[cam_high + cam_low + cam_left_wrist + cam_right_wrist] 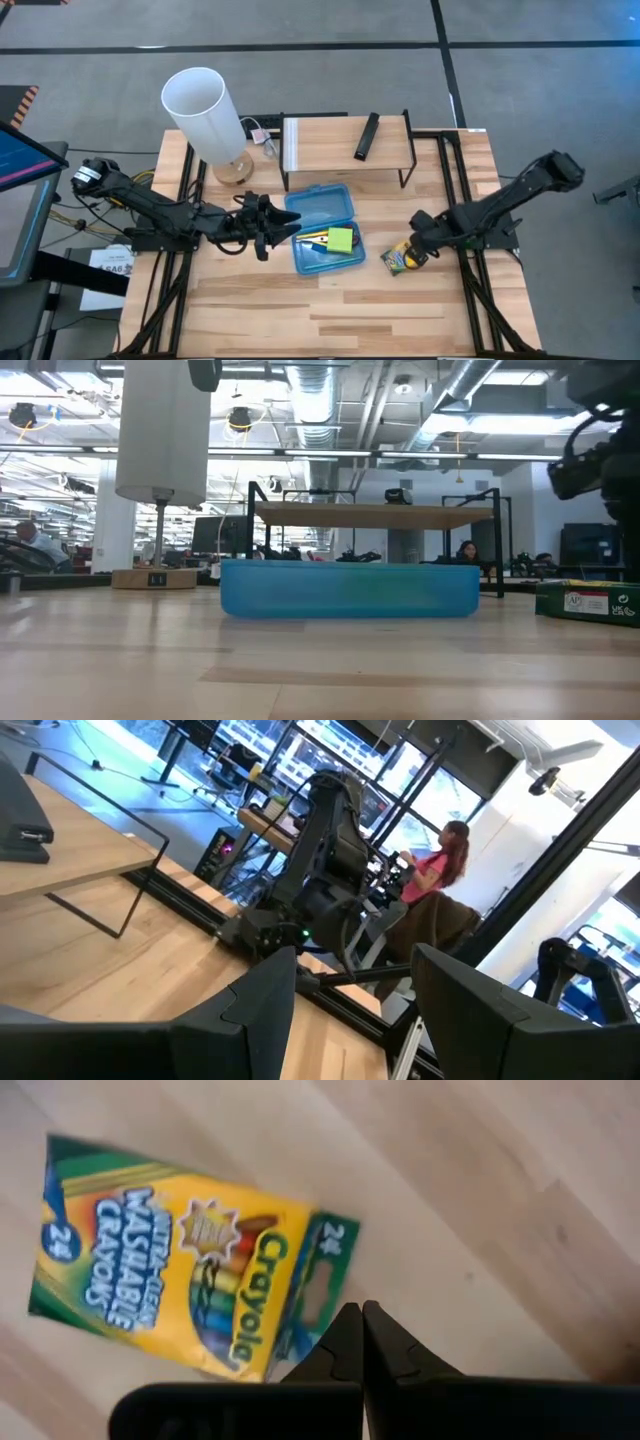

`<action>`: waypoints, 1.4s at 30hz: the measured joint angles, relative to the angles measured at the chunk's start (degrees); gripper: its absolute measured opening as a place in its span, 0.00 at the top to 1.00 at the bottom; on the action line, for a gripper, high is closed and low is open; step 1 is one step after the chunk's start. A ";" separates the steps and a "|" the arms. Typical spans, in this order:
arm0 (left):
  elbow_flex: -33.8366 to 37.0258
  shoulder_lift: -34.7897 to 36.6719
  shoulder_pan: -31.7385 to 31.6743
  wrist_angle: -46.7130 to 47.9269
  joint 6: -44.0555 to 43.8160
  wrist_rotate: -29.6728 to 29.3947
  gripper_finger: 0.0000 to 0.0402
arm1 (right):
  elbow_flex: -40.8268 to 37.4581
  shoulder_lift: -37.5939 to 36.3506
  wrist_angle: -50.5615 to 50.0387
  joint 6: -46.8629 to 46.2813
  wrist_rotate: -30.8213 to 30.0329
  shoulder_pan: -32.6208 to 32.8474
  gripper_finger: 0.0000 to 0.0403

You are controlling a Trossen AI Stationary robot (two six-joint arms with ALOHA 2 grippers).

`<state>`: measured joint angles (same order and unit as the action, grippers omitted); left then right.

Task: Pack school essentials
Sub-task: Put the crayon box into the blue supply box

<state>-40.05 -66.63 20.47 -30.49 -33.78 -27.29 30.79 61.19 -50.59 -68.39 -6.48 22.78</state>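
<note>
An open blue plastic case (322,207) lies mid-table, seen side-on in the low view as a blue case (350,590). Inside it are a green sticky-note pad (341,240) and yellow and orange pencils (316,240). The yellow-green crayon box (399,259) lies flat on the table to the case's right and shows in the left half of the right wrist view (170,1260). My right gripper (421,232) is shut and hovers over the box's end (361,1316), raised above it in the low view. My left gripper (268,228) is open (350,1010) at the case's left edge and holds nothing.
A tall white cylinder (205,108) stands on a wooden base at the far left. A wooden shelf on black legs (345,145) carries a slim black bar (367,136) behind the case. Bare wood lies along the near edge. A person (440,870) sits beyond the table.
</note>
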 joint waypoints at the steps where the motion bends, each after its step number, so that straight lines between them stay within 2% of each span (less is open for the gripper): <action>1: 0.00 0.00 0.00 0.06 0.00 0.00 0.53 | -0.35 0.00 -0.02 -0.70 -0.14 0.52 0.99; 11: -0.01 0.00 0.00 0.97 -0.42 0.85 0.53 | -6.17 0.04 9.90 -2.65 -2.06 -2.14 0.99; 16: -0.02 -0.03 0.75 8.28 -5.08 1.53 0.53 | -6.73 0.09 14.77 -1.65 -2.12 -2.68 0.99; 23: -0.77 -4.54 2.16 10.02 -7.65 2.70 0.53 | -6.48 7.02 25.62 -0.58 -0.04 -2.10 0.99; 26: -2.14 -8.15 2.16 10.22 -8.90 4.86 0.53 | -4.78 11.30 29.84 -0.54 1.20 -1.33 0.99; 33: -7.59 -17.75 1.93 10.22 -9.60 11.59 0.53 | 2.81 18.66 31.10 4.05 2.36 -0.27 0.99; 42: -15.72 -25.87 -0.79 10.20 -7.66 17.11 0.53 | 9.78 24.59 34.13 8.77 4.19 -0.30 0.99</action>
<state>-55.77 -92.50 19.68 -20.29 -41.44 -10.18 40.57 85.78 -16.45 -59.62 -2.28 22.48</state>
